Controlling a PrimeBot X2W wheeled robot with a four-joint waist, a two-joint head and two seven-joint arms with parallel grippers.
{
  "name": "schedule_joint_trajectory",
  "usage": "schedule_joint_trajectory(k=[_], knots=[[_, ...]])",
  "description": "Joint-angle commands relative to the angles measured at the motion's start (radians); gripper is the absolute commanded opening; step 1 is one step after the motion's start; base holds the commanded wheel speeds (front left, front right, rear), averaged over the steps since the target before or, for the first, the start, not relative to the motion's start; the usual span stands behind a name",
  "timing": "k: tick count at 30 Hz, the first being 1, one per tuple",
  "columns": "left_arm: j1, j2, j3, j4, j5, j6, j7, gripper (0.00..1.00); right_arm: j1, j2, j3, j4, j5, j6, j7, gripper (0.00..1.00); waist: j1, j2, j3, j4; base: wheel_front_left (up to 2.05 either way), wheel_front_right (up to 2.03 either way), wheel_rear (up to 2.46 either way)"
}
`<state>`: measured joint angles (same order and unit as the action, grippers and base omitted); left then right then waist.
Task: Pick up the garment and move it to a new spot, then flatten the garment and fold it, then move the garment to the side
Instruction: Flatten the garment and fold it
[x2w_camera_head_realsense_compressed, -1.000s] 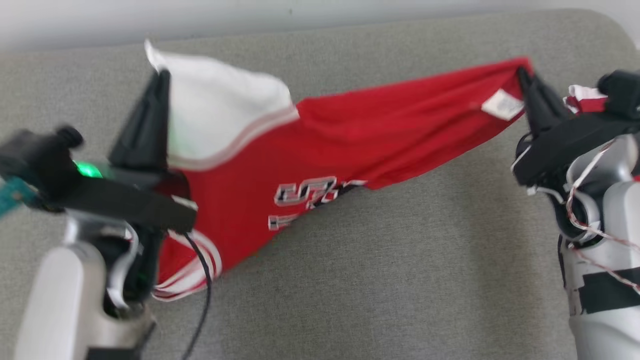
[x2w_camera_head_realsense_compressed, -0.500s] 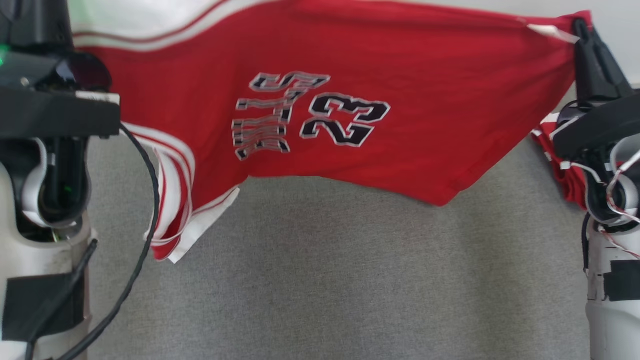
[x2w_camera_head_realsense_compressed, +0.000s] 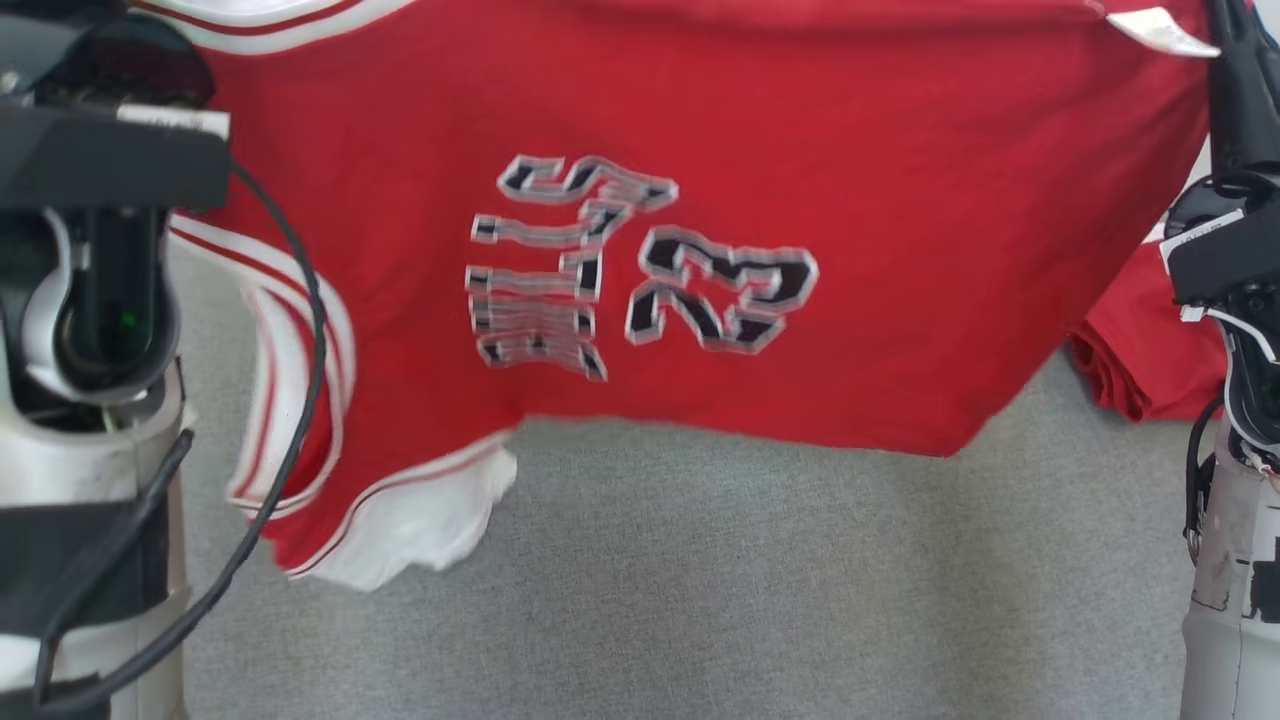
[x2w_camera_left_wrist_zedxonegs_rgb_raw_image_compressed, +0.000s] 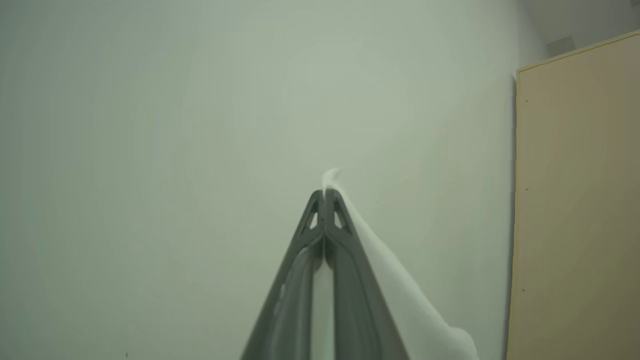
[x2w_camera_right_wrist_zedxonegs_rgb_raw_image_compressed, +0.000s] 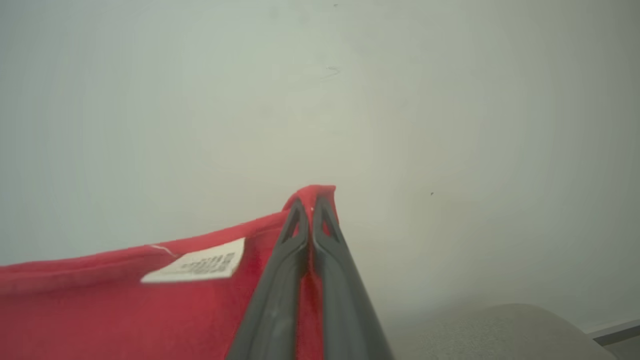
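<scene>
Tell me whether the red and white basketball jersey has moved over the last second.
Yes. The red and white jersey has risen: its gripped right corner now sits far higher above the folded red cloth than before.

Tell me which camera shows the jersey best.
Head view: the jersey hangs spread, print showing. Left wrist: a white corner in the left claw; right wrist: a red edge and label in the right claw.

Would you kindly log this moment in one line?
left gripper: shut on jersey | right gripper: shut on jersey | jersey: stretched between both, above grey upholstery
</scene>
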<state>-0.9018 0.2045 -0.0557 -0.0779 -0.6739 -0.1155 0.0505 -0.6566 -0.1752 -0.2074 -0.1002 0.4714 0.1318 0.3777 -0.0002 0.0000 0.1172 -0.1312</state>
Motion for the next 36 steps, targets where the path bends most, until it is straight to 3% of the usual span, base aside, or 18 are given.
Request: schedule_joint_trajectory(k=[1,8,13,20,24,29,36], knots=[[-0.018,0.0,-0.003,0.017,-0.008,-0.006,0.007,0.0,-0.007,0.003,0.01,-0.008,0.002,-0.002,0.011,0.0,0.0002,0.0,0.021,-0.005,0.0,0.0,0.0],[-0.11,0.019,-0.019,0.131,-0.019,-0.009,-0.008,0.0,-0.095,0.014,0.043,0.038,-0.005,-0.002,0.015,0.0,0.0002,0.0,0.109,-0.023,0.0,0.0,0.0],[-0.236,0.046,-0.043,0.247,0.009,-0.014,-0.059,0.0,-0.252,0.038,0.075,0.191,-0.054,-0.002,-0.041,0.0,0.0002,0.0,0.188,-0.043,0.0,0.0,0.0],[-0.419,0.088,-0.066,0.425,0.103,-0.016,-0.187,0.0,-0.507,0.064,0.084,0.45,-0.173,-0.002,-0.212,0.0,0.0002,0.0,0.268,-0.068,0.0,0.0,0.0],[-0.528,0.102,-0.071,0.491,0.17,-0.016,-0.296,0.0,-0.654,0.069,0.085,0.597,-0.265,-0.002,-0.401,0.0,0.0002,0.0,0.3,-0.082,0.0,0.0,0.0],[-0.592,0.078,-0.047,0.439,0.21,-0.014,-0.316,0.0,-0.742,0.072,0.039,0.708,-0.354,-0.002,-0.575,0.0,0.0002,0.0,0.326,-0.08,0.0,0.0,0.0],[-0.49,0.057,-0.066,0.335,0.211,-0.014,-0.315,0.0,-0.731,0.081,0.072,0.789,-0.409,-0.002,-0.638,0.0,0.0002,0.0,0.404,-0.066,0.0,0.0,0.0]])
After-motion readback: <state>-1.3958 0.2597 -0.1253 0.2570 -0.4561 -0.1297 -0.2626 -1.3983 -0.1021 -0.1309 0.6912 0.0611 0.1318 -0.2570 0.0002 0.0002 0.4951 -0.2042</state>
